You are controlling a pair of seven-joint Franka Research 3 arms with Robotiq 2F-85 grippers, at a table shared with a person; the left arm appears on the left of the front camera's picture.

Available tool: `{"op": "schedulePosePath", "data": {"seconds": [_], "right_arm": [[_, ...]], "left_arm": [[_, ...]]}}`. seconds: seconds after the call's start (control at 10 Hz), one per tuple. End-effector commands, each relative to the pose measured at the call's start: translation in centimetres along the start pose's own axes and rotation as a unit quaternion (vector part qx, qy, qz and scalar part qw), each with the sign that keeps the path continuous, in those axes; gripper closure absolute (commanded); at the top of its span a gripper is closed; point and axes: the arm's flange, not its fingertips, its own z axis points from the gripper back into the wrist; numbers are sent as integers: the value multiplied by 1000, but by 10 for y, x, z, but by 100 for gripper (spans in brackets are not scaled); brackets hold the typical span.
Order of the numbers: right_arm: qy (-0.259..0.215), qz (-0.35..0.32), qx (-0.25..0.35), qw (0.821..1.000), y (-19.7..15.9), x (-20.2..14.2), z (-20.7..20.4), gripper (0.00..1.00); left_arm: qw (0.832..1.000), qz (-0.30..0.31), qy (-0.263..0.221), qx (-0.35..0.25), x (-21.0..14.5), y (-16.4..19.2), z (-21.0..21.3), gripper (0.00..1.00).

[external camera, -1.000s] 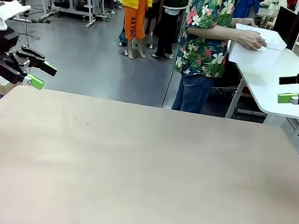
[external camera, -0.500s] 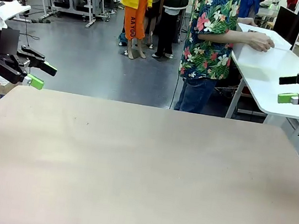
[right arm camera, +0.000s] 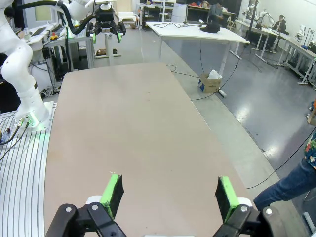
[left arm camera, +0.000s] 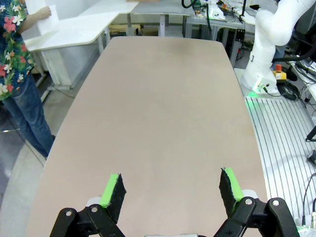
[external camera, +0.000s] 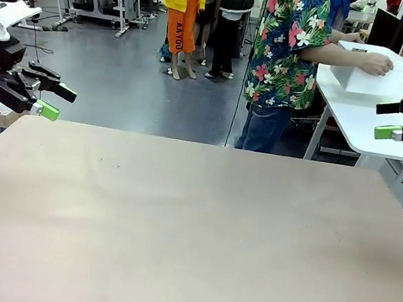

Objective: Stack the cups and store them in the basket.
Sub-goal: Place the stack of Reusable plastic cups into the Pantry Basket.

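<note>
I've got the left end effector (external camera: 51, 100) parked off the table's (external camera: 190, 232) far-left corner, fingers spread, nothing between them. In the left wrist view the left end effector (left arm camera: 171, 190) has its green pads (left arm camera: 111, 190) well apart, table surface below, the base of the other arm (left arm camera: 269, 44) at the far side. The right end effector (external camera: 392, 121) hangs off the far-right corner, jaws also released and holding nothing; in the right wrist view the right end effector (right arm camera: 170, 195) shows pads wide apart over the table, w/ the left arm's end effector (right arm camera: 105, 30) small at the far end.

Task item — the basket (external camera: 374, 70) isn't on my table. It sits on a white side table (external camera: 371, 122) behind the right end effector, in the far right of the front view. A person in a floral shirt (external camera: 288, 43) stands at the far side betw. the two tables, twisted toward that side table, one hand (external camera: 375, 64) resting on the basket's rim. From the left wrist the basket (left arm camera: 42, 17) is just a white corner w/ the hand (left arm camera: 45, 11) on it — can't tell what's inside.
</note>
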Motion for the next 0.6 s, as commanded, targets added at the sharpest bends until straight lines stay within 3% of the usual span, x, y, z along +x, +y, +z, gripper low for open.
{"op": "schedulePosePath", "data": {"seconds": [0.0, 0.5], "right_arm": [[-8, -12, -11, 1000, -2, 5, -2, 0], [-8, -12, -11, 1000, -2, 5, -2, 0]], "left_arm": [[1000, 4, 0, 3, 2, 0, 0, 0], [1000, 4, 0, 3, 2, 0, 0, 0]]}}
